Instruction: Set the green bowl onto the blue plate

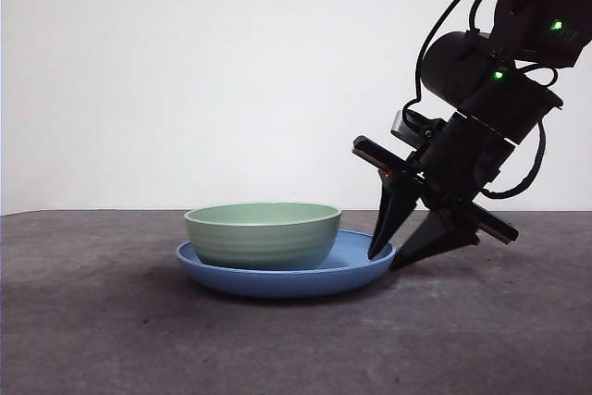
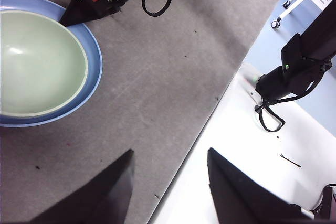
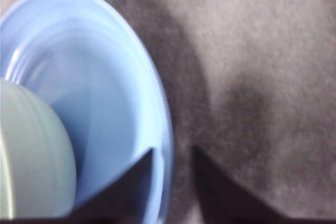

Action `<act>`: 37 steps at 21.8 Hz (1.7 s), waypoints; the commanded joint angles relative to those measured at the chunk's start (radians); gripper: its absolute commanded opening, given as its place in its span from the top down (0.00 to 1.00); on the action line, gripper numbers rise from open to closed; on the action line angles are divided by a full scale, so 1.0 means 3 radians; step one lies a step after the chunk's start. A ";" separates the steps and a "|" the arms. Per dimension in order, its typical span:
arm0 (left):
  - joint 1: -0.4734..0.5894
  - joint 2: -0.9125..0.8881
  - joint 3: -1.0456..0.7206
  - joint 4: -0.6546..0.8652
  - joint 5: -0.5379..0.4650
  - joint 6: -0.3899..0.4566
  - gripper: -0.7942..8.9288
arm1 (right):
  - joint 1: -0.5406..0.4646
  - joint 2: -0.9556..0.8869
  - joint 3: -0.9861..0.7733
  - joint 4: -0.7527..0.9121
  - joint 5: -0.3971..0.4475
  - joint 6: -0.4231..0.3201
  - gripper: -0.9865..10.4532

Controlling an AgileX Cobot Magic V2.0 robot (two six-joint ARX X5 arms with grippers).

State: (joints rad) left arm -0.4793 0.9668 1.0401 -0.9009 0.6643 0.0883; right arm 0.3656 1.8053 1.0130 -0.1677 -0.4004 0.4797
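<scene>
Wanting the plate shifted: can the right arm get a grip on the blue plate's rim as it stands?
Probably yes. The right claw is open and straddles the rim of the wide glossy blue plate; the pale green ridged bowl sits clear of that edge.

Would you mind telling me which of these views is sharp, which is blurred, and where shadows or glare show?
Front view: sharp; the green bowl sits on the blue plate, with a soft shadow on the table to their left. Left wrist view: sharp, with a small glare spot inside the bowl. Right wrist view: blurred throughout, with a dark shadow on the table beside the plate near the right gripper.
</scene>
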 commanded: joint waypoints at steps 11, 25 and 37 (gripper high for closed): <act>-0.0018 0.0019 0.0025 0.0010 0.0032 0.0039 0.69 | 0.0031 -0.1289 0.0060 -0.0687 0.0192 -0.0589 0.73; -0.0018 0.0019 0.0025 0.0011 0.0032 0.0039 0.69 | 0.0309 -0.2789 0.0058 -0.2252 0.0192 -0.1134 0.73; -0.0018 0.0019 0.0025 0.0011 0.0032 0.0039 0.69 | 0.0566 -0.2949 0.0057 -0.2485 0.0195 -0.1142 0.73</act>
State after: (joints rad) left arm -0.4793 0.9665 1.0401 -0.9012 0.6643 0.0883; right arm 0.5293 0.9123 1.0130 -0.9180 -0.3401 0.1524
